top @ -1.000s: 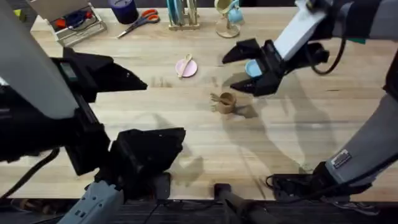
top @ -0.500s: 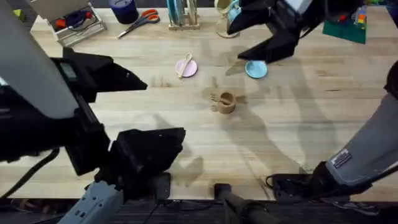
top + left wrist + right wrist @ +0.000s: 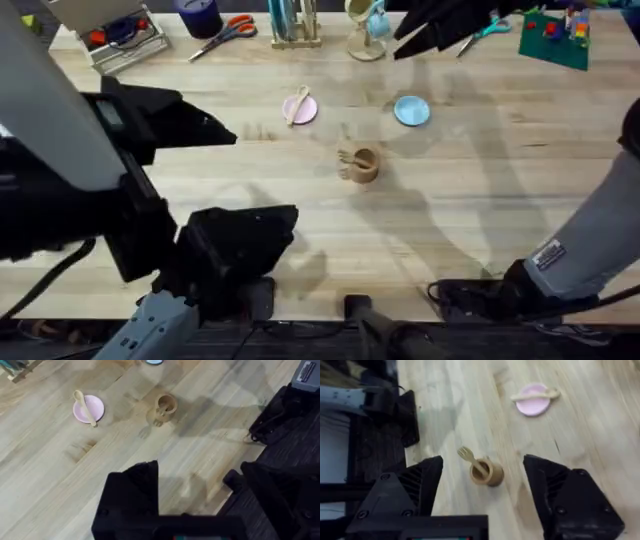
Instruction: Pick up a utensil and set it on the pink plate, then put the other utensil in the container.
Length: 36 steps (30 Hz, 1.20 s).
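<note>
Right gripper (image 3: 482,495) has its fingers (image 3: 422,482) spread wide with nothing between them, raised over the far side of the table; left gripper (image 3: 200,495) is likewise wide open and empty, touching nothing. Spoon (image 3: 298,103) lies across the pink plate (image 3: 300,108), and the fork (image 3: 349,158) sits in the wooden cup, tines sticking out over the rim. Light-blue plate (image 3: 411,110) sits apart to the right of the pink one.
</note>
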Available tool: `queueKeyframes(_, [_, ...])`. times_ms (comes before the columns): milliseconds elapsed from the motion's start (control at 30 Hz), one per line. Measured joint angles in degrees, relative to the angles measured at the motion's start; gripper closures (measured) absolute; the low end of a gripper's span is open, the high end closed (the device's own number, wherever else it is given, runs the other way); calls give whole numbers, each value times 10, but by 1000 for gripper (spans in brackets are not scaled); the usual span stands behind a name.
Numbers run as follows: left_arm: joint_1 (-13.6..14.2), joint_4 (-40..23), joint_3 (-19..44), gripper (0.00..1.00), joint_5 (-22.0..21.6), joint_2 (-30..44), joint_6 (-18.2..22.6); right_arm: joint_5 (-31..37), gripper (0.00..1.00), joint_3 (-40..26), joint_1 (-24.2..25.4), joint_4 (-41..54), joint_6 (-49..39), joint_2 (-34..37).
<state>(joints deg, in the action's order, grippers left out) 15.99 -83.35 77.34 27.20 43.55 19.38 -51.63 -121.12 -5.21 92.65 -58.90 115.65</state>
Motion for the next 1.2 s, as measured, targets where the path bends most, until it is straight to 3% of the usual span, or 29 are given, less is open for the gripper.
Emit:
queueKeyframes(500, [0,0,0,8,0,0,0,210,22,-37,0,-4,251,-141])
queueKeyframes(833, [0,0,0,7,0,0,0,355,8,-37,0,-38,403,-188])
queueKeyframes(1200, [0,0,0,8,0,0,0,469,5,-37,0,-41,472,-268])
